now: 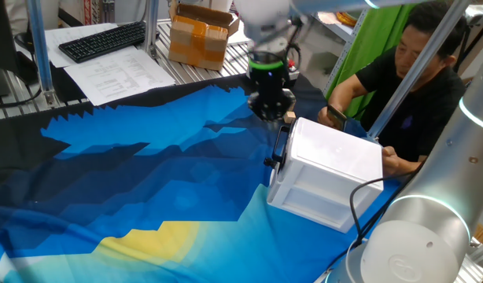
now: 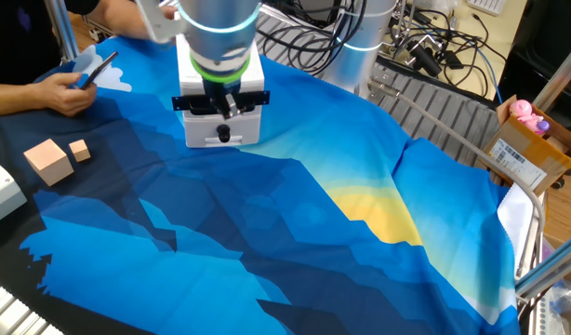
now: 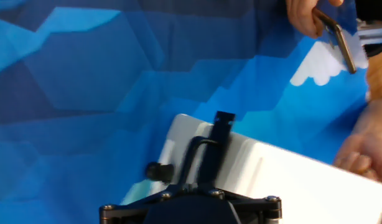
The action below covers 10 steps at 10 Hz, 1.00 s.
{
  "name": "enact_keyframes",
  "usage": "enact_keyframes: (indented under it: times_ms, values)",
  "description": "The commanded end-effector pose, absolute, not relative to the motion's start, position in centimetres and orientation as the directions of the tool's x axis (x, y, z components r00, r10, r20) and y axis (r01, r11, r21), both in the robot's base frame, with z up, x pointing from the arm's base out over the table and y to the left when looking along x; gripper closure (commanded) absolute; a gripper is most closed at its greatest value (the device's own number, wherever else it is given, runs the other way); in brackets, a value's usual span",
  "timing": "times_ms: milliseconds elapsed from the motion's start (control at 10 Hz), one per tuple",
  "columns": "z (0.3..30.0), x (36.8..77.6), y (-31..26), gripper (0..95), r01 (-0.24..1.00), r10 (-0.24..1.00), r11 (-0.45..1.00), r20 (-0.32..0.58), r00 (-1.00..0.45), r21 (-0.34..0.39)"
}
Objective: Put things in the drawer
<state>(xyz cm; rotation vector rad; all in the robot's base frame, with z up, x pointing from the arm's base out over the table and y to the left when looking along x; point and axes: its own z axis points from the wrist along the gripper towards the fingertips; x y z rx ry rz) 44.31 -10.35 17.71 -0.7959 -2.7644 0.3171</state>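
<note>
Arm reaches down, wrist tilted; gripper (image 1: 274, 115) points down at a slant, fingers closed.

Blue cloth (image 1: 147, 181) on table; keyboard (image 1: 101, 40), cardboard box (image 1: 198, 35) behind

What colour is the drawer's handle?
Black, against the white drawer; the handle shows best in one fixed view.

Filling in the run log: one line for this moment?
gripper: above drawer handle end | grasp: none | wooden blocks: on cloth, apart
</note>
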Motion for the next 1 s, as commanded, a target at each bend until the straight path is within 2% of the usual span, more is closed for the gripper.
enact_keyframes:
  times_ms: [100, 400, 1000]
  values:
    - [16.3, 46.8, -6.7, 95.0, 0.505, 0.516, 0.856, 0.200, -0.833, -0.108]
    - [15.7, 47.0, -5.3, 95.0, 0.510, 0.513, 0.857, 0.220, -0.829, -0.076]
    - [16.0, 46.1, -4.5, 95.0, 0.532, 0.535, 0.843, 0.222, -0.815, -0.081]
